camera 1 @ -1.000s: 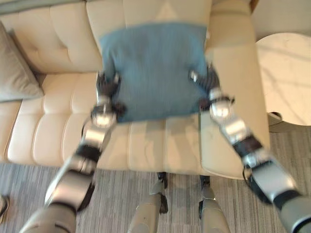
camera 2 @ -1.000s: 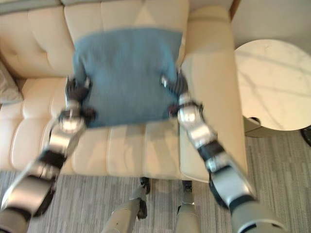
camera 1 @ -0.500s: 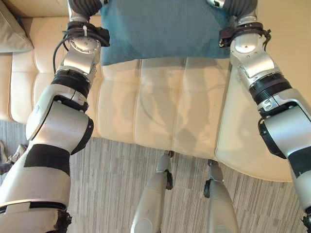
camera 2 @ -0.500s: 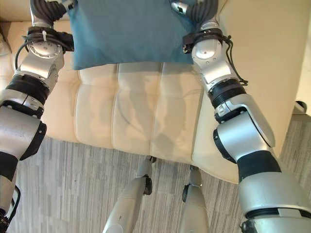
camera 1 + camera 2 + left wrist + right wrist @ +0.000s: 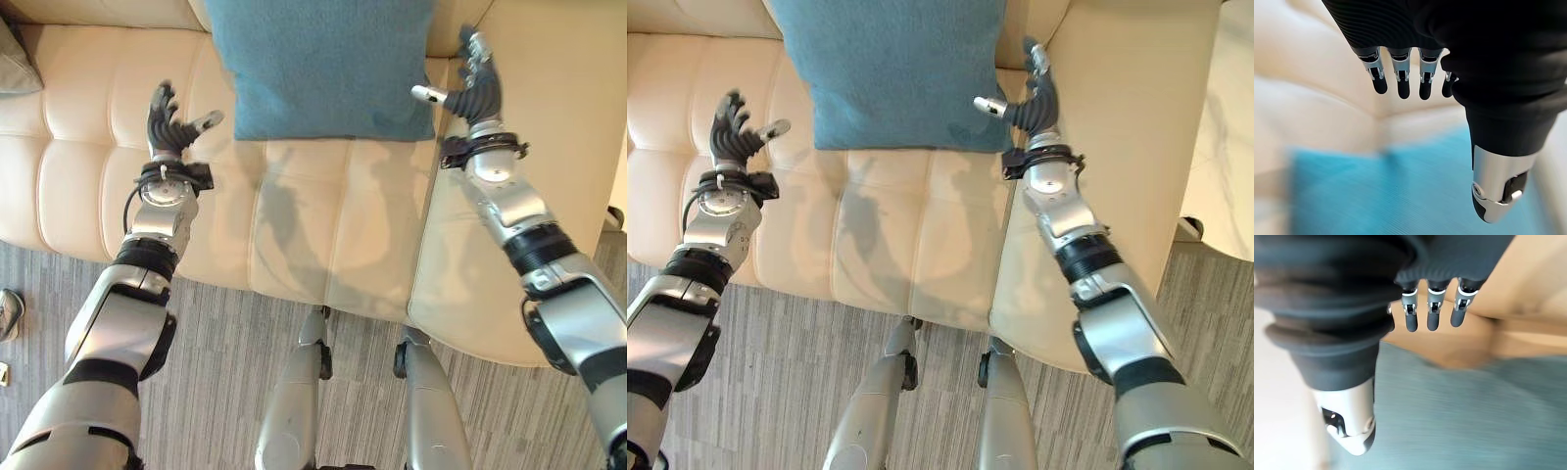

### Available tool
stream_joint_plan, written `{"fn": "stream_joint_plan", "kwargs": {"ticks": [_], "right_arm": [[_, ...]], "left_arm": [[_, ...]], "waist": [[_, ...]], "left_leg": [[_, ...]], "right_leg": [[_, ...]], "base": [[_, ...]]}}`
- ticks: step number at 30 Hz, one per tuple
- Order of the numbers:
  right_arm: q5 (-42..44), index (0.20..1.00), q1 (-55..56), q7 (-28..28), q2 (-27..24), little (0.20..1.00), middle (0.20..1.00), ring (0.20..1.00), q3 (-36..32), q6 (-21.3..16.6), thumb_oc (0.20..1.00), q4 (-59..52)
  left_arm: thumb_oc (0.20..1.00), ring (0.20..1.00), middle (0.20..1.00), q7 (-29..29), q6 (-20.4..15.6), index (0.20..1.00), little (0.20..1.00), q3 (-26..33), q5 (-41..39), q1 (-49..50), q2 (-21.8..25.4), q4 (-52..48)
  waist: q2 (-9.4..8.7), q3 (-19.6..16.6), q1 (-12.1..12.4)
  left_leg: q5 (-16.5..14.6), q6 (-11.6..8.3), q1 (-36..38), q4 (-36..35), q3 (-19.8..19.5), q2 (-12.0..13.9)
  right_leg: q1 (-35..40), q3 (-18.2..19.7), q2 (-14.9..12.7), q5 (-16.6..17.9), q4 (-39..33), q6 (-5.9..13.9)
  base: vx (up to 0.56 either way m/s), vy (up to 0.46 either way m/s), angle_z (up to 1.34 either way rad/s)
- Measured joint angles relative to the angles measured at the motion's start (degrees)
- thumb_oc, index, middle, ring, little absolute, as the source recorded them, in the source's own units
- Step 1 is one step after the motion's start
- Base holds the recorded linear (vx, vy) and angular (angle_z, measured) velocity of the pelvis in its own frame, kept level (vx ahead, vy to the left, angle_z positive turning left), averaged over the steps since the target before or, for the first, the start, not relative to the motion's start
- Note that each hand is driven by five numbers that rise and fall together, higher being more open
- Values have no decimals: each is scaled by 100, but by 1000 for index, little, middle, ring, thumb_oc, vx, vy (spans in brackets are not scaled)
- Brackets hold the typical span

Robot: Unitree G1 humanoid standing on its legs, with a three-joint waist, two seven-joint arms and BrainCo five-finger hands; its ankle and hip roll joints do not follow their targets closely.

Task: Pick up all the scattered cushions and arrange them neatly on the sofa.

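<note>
Now it's off the hands! Half a second back both hands were clamped on the sides of the blue cushion; this instant they hang free of it, one either side.

Starting at the left end of the sofa [image 5: 88,147]: a grey cushion [image 5: 12,61] pokes in at the seat's back left corner, most of it past the frame. Next, the left hand [image 5: 168,122] hovers over the seat, fingers [image 5: 1400,83] spread and relaxed, thumb out, holding nothing, a clear gap between it and the blue edge. Its wrist view backs that up, straight fingers with the blue fabric beyond them, untouched.

Middle of the seat, toward the right end: the blue cushion [image 5: 318,64] stands propped against the backrest, its bottom edge resting on the seat, sitting square and fairly upright as far as the frame lets us see.

Then the right hand [image 5: 1029,98], up beside the cushion's right edge by the armrest, fingers [image 5: 1430,318] extended and empty, thumb pointing toward the fabric but apart from it.

What does it mean? I'd call this one placed and released, so the arms are free to go after another cushion. Whether more lie on the floor can't be told from here.
</note>
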Motion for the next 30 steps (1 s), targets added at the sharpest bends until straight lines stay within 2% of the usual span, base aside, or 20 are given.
{"fn": "stream_joint_plan", "kwargs": {"ticks": [1,3,4,6,7,9,10,12,13,18,20,21,22,23,24,26,27,28,29,30], "right_arm": [[-199,1000,608,179,-41,1000,1000,1000,-152,9,1000,-529],[-397,1000,1429,341,-139,1000,1000,1000,-260,-67,1000,-1084],[-550,1000,2171,565,-120,1000,1000,1000,-426,-50,1000,-1402],[-697,1000,3222,800,-127,1000,1000,1000,-748,-91,1000,-2039],[-829,1000,4168,1101,-76,1000,1000,1000,-874,-88,1000,-2096],[-952,1000,4937,1390,-58,1000,1000,1000,-994,-24,1000,-2027],[-1030,1000,5299,1570,151,1000,1000,1000,-1259,-45,1000,-1982],[-1055,1000,5921,1770,374,1000,1000,1000,-1418,-7,1000,-1711],[-1285,1000,6553,1951,600,1000,1000,1000,-1463,20,1000,-1002],[-1869,1000,7246,2078,868,1000,1000,1000,-1340,163,1000,350],[-1944,1000,7168,2078,1031,1000,1000,1000,-1211,179,1000,806],[-1941,1000,7000,2079,1063,1000,1000,1000,-1094,192,1000,989],[-1932,1000,6928,2075,1142,1000,1000,1000,-1036,205,1000,1007],[-1906,1000,6892,2028,1199,1000,1000,1000,-1006,191,1000,1153],[-1911,1000,6838,2059,1215,1000,1000,1000,-910,208,1000,1252],[-1901,1000,6768,2060,1233,1000,1000,1000,-812,260,1000,1235],[-1899,1000,6744,2054,1221,1000,1000,1000,-820,264,1000,1225],[-1899,1000,6666,2048,1185,1000,1000,1000,-829,266,1000,1190],[-1894,1000,6618,2028,1195,1000,1000,1000,-839,264,1000,1192],[-1871,1000,6555,2018,1194,1000,1000,1000,-851,272,1000,1173]], "left_arm": [[1000,1000,1000,-73,-31,1000,1000,177,33,587,-4,-631],[1000,1000,1000,-122,-160,1000,1000,431,135,1410,20,-1233],[1000,1000,1000,-231,-112,1000,1000,707,275,2117,19,-1465],[1000,1000,1000,-342,-107,1000,1000,1083,443,3045,11,-1917],[1000,1000,1000,-503,-18,1000,1000,1391,557,3939,-101,-1890],[1000,1000,1000,-652,138,1000,1000,1457,722,4586,-199,-1730],[1000,1000,1000,-797,159,1000,1000,1631,821,4897,-382,-1718],[1000,1000,1000,-975,286,1000,1000,1676,929,5474,-692,-1508],[1000,1000,1000,-1172,357,1000,1000,1665,1219,6051,-951,-1048],[1000,1000,1000,-1388,527,1000,1000,1480,1859,6737,-1372,51],[1000,1000,1000,-1451,551,1000,1000,1345,2043,6599,-1501,551],[1000,1000,1000,-1447,561,1000,1000,1270,2055,6472,-1509,836],[1000,1000,1000,-1441,621,1000,1000,1265,2102,6297,-1525,974],[1000,1000,1000,-1419,622,1000,1000,1246,2107,6078,-1533,952],[1000,1000,1000,-1413,602,1000,1000,1195,2139,5941,-1520,846],[1000,1000,1000,-1363,571,1000,1000,1209,2158,5847,-1455,660],[1000,1000,1000,-1344,575,1000,1000,1207,2157,5861,-1457,653],[1000,1000,1000,-1300,606,1000,1000,1198,2155,5906,-1465,646],[1000,1000,1000,-1274,608,1000,1000,1193,2157,5983,-1443,609],[1000,1000,1000,-1264,618,1000,1000,1169,2155,6049,-1439,612]], "waist": [[-55,-3,-42],[-163,-92,-77],[-295,-190,-108],[-411,-266,-110],[-578,-489,-169],[-752,-683,-203],[-797,-736,-223],[-847,-940,-316],[-868,-1268,-347],[-830,-1698,-529],[-856,-1725,-619],[-854,-1712,-583],[-820,-1677,-723],[-700,-1629,-745],[-591,-1561,-655],[-500,-1552,-557],[-485,-1556,-524],[-470,-1555,-430],[-510,-1560,-386],[-554,-1577,-353]], "left_leg": [[-245,-74,362,-1,36,24],[-309,-73,660,0,103,36],[-417,-90,883,1,168,70],[-460,-56,1115,0,184,97],[-549,-38,1313,1,265,126],[-598,-1,1465,-1,380,140],[-619,24,1565,0,456,142],[-728,27,1829,-4,503,117],[-807,55,2076,-4,637,97],[-1013,181,2587,-6,1140,-45],[-1031,228,2558,-7,1419,-110],[-1038,327,2494,0,1525,-57],[-997,494,2380,-40,1614,-41],[-896,676,2232,59,1623,96],[-784,603,2284,-8,1628,239],[-681,657,2139,26,1502,454],[-675,665,2122,28,1488,482],[-663,559,2107,36,1380,481],[-566,442,2061,8,1231,443],[-477,333,2007,12,1141,425]], "right_leg": [[361,3,16,-62,-73,16],[677,23,2,-92,-186,41],[887,4,12,-161,-260,-67],[1150,2,35,-162,-355,-75],[1341,11,59,-173,-433,-96],[1464,0,53,-170,-521,-99],[1556,6,51,-169,-536,-98],[1824,46,24,-160,-644,-92],[2002,159,17,-138,-667,-52],[2187,670,18,-24,-721,45],[2000,902,13,367,-692,187],[1844,965,44,633,-722,404],[1755,836,1,494,-664,736],[1470,610,91,-189,286,547],[1230,548,265,-700,1342,222],[1135,660,346,-1474,3271,364],[1243,651,312,-1607,3422,420],[1556,645,271,-1800,3311,451],[2166,597,220,-2133,2231,283],[2433,584,202,-2299,1709,130]], "base": [[101,-28,-14],[132,-24,-21],[152,-8,-27],[151,4,-22],[127,24,-23],[108,37,-30],[117,49,-29],[71,101,-27],[21,153,-32],[-126,117,-60],[-220,19,-82],[-261,6,-85],[-406,-18,-47],[-466,-42,-14],[-294,-109,7],[-203,-176,7],[-143,-205,-2],[-173,-249,-3],[-255,-242,-2],[-367,-274,3]]}}
